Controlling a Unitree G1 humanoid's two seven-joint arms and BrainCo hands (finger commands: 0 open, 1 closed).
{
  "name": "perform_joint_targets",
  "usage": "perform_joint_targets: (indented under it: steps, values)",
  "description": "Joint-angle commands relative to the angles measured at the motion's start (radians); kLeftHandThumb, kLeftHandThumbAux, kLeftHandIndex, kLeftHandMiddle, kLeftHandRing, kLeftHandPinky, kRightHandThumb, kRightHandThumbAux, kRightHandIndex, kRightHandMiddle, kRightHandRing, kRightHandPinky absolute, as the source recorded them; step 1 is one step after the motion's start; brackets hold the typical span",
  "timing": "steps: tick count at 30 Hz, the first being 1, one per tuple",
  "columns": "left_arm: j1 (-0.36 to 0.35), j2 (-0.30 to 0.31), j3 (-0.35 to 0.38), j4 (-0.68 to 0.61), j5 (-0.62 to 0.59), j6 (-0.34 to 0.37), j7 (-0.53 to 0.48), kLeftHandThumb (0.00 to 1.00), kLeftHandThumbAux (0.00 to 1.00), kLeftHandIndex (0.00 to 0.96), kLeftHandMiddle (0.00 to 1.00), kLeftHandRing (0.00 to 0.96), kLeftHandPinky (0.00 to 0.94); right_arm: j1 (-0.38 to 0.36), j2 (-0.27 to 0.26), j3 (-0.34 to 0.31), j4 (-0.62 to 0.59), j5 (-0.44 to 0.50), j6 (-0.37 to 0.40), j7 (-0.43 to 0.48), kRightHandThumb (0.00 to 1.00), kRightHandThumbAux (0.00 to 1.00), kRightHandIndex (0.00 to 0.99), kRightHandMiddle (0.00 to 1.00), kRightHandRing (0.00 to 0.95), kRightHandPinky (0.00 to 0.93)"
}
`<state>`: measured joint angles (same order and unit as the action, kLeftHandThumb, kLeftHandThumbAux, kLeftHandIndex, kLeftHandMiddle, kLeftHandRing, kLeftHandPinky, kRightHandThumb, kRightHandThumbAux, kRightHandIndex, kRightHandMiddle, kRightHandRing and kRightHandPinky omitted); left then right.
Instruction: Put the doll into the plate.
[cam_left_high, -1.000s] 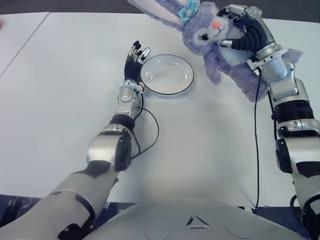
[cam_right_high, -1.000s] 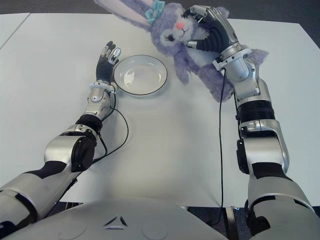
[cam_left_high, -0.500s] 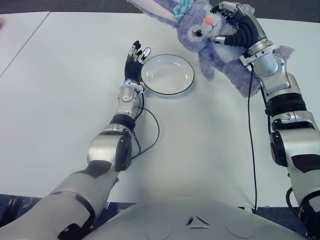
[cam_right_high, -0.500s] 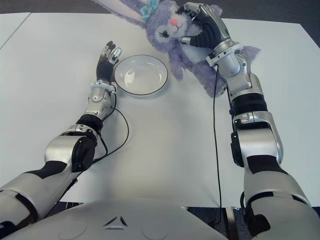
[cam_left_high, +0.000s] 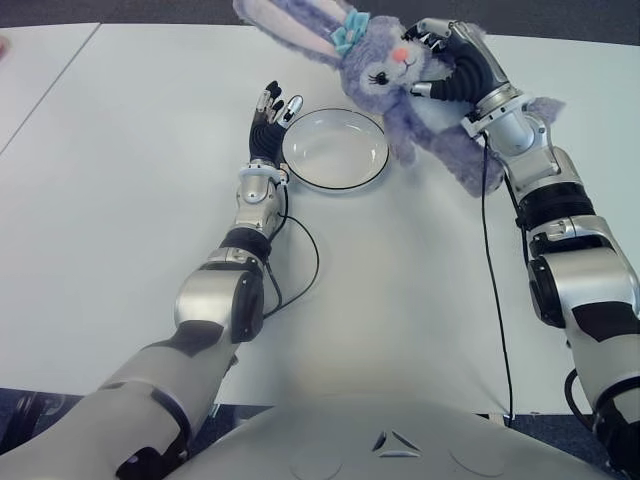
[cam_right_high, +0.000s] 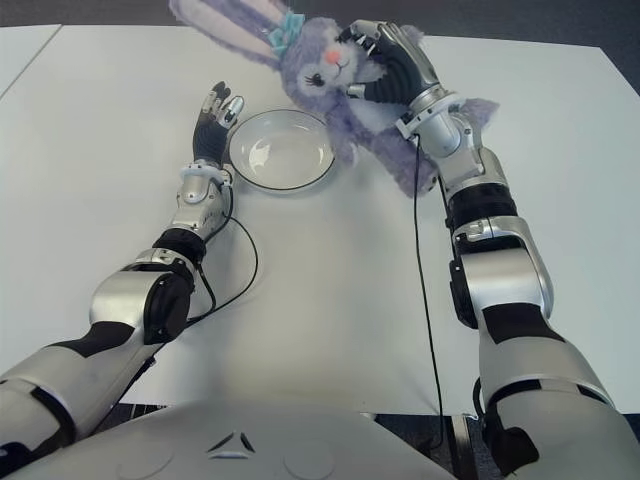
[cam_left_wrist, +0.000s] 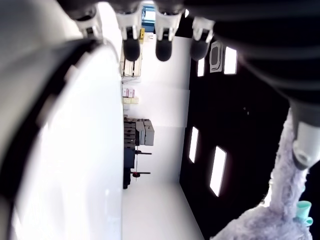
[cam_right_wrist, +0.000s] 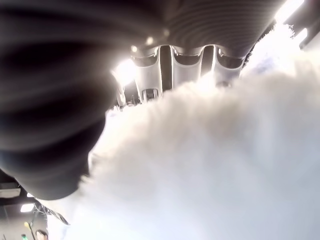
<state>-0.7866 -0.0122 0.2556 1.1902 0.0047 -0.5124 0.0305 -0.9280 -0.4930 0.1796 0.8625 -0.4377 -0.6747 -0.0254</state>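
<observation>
Before me spreads a white table (cam_left_high: 120, 230), with a seam at its far left where another white tabletop (cam_left_high: 30, 70) joins it. Beyond the far edge I see dark floor (cam_left_high: 580, 20). My left wrist view shows distant shelving (cam_left_wrist: 137, 135) against a pale wall.

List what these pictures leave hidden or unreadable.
- Doll: the right hand covers the side of its head in both eye views.
- Right wrist view: blurred fur hides the fingertips, so fingertip contact is unreadable.
- Plate: left wrist view cuts it off at the frame edge beside the left hand.
</observation>
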Motion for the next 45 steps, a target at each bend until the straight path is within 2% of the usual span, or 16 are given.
perform_joint_targets:
  steps: [1,13,30,45]
  values:
    - [0.261,-0.069,-0.006,0.171,0.014,0.174,0.039,0.000,0.522,0.000,0.022,0.010,0.000,-0.060,0.033,0.024,0.053,-0.023,-0.032,-0.032,0.537,0.797,0.770,0.889,0.884,0.882]
    - [0.263,-0.075,-0.001,0.171,0.014,0.170,0.034,0.000,0.530,0.000,0.017,0.006,0.000,-0.094,0.072,0.051,0.114,-0.053,-0.042,-0.059,0.528,0.809,0.771,0.891,0.891,0.876]
    - [0.261,-0.082,0.000,0.171,0.013,0.169,0.030,0.000,0.531,0.000,0.013,0.002,0.000,-0.121,0.104,0.094,0.173,-0.069,-0.068,-0.056,0.434,0.846,0.798,0.902,0.894,0.864]
    - [0.260,-0.088,-0.002,0.171,0.019,0.170,0.031,0.000,0.541,0.000,0.015,0.004,0.000,-0.162,0.139,0.128,0.202,-0.088,-0.080,-0.093,0.426,0.843,0.810,0.904,0.892,0.859]
